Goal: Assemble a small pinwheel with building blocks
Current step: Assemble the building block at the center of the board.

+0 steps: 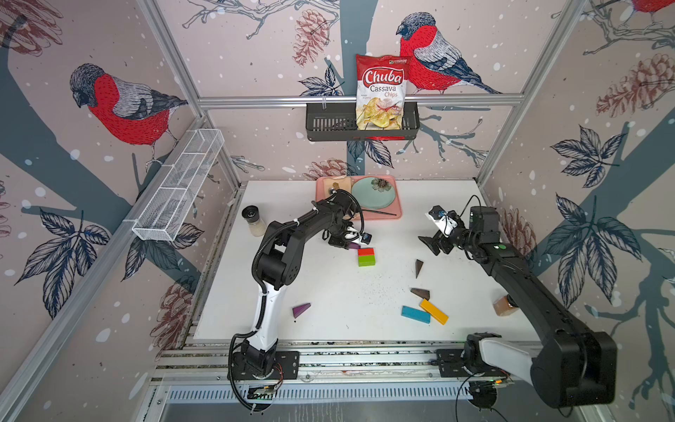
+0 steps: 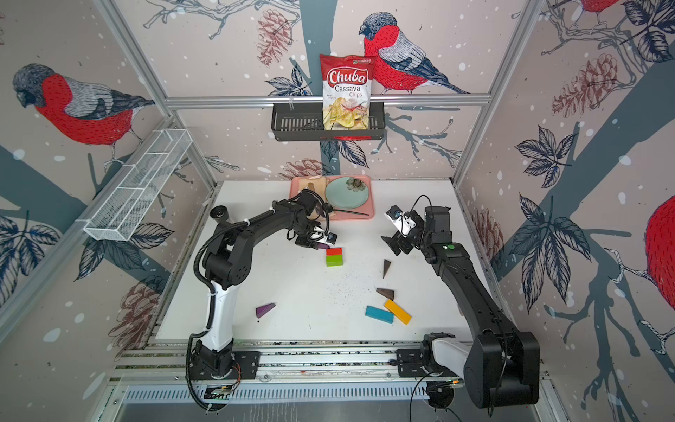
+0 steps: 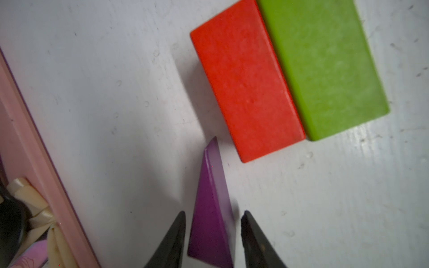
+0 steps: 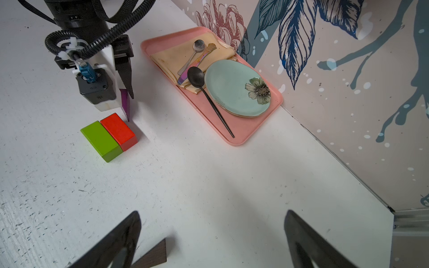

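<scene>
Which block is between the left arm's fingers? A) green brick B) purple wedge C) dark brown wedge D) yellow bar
B: the purple wedge sits between the fingers of the left gripper, its tip beside the red brick.

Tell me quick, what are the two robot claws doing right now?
Left gripper: open, jaws loosely either side of the purple wedge, gaps showing.
Right gripper: open wide, holding nothing.
</scene>
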